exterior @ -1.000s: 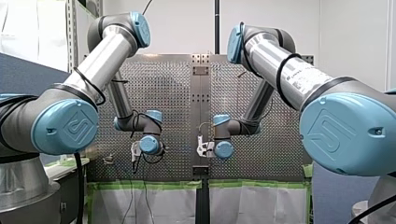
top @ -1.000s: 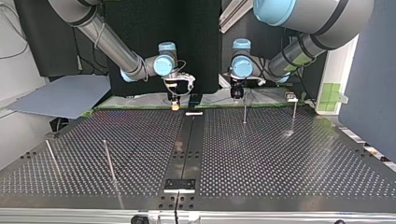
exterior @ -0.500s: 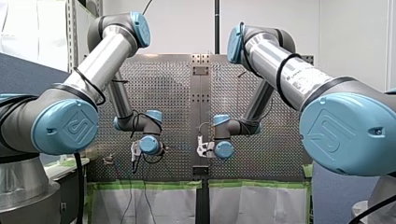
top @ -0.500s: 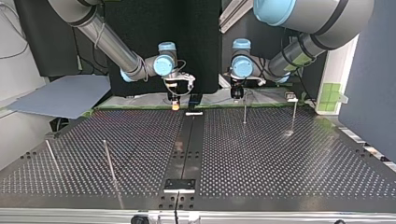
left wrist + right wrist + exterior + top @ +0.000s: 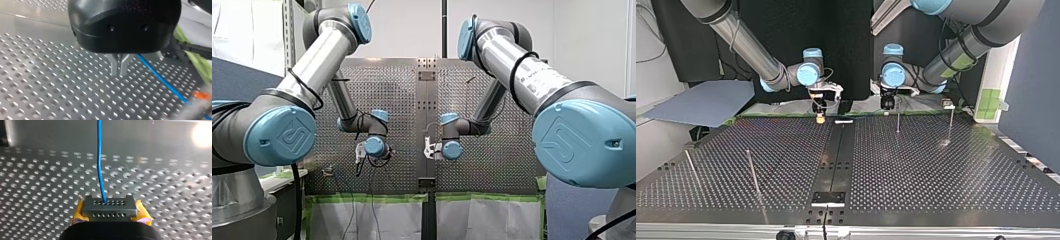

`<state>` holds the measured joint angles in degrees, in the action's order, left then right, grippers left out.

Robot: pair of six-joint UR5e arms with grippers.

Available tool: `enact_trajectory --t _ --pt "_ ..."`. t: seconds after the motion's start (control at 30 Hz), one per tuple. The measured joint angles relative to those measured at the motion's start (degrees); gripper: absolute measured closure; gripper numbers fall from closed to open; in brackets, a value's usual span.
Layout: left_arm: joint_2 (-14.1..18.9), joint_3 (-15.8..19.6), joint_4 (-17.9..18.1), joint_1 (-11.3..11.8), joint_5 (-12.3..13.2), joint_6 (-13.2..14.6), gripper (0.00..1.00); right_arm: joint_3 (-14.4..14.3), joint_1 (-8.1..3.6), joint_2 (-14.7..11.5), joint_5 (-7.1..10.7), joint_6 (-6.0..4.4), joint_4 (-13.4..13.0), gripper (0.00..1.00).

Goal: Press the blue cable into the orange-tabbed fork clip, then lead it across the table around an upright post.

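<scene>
Right gripper, yellow pads clamped on a dark block that the blue cable runs out of, grips it at the edge of the perforated table nearest the arms. The thin line runs straight ahead from between its fingers, out over the holes. Left gripper hangs just above the table, its metal fingers pressed together on nothing. The cable passes beside them without touching, toward the orange-tabbed clip off to one side. Whether the cable already sits in the clip's fork cannot be told from the left wrist view. In the top view the two grippers stand either side of the dark centre strip. A thin upright post rises just beside the left one, and other posts stand well apart across the table.

The cable looks light, slim and easy to bend, yet a little springy — likely to sag or swing aside if held far from the working point. Its smooth jacket may slip through a grip under a pull. On this evidence the best hold is close beside the clip, one grip on each side, so that a short taut stretch can be pushed down into the fork.
</scene>
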<state>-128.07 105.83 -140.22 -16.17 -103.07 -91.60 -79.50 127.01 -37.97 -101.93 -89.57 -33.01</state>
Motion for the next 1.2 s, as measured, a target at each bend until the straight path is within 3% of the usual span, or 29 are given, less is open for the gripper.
enact_trajectory --t 0.5,0.97,1.2 --pt "8.2 -0.8 -1.5 -2.8 0.0 -0.7 1.0 0.0 -0.48 -8.0 0.34 -0.1 3.6 1.0" --pt "9.2 -4.4 -6.5 -5.1 -0.6 -0.3 1.0 0.5 -1.49 -15.7 0.54 -0.36 4.0 1.0" --pt "11.4 -6.1 -7.3 -6.6 -2.8 -1.6 1.0 0.5 -2.32 -19.2 1.12 -0.4 4.9 1.0"
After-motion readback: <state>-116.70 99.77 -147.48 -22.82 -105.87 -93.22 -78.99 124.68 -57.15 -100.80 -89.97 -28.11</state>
